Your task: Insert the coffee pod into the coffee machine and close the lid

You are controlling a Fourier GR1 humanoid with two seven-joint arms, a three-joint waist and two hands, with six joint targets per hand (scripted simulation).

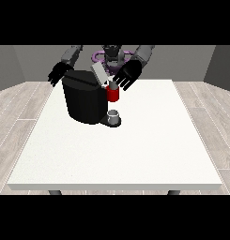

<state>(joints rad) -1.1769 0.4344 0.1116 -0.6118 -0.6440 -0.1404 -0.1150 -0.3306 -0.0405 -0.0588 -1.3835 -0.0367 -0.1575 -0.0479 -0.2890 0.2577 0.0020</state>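
The black coffee machine [86,101] stands on the white table [135,150], left of the middle. Its grey lid [99,73] is tilted up and open. A red thing at the machine [113,95] sits on its front right side. A small grey thing [112,86] rests on top of the red thing; I cannot tell whether it is the pod. The hand at the view's right [127,75] hovers just above it, fingers spread and pointing down at it. The hand at the view's left [58,73] hangs open behind the machine's far left corner, touching nothing.
A grey cup [114,116] stands on the machine's low base, under the red thing. The table reaches wide to the front and to the right of the machine. A purple ring [98,56] shows behind the robot's torso.
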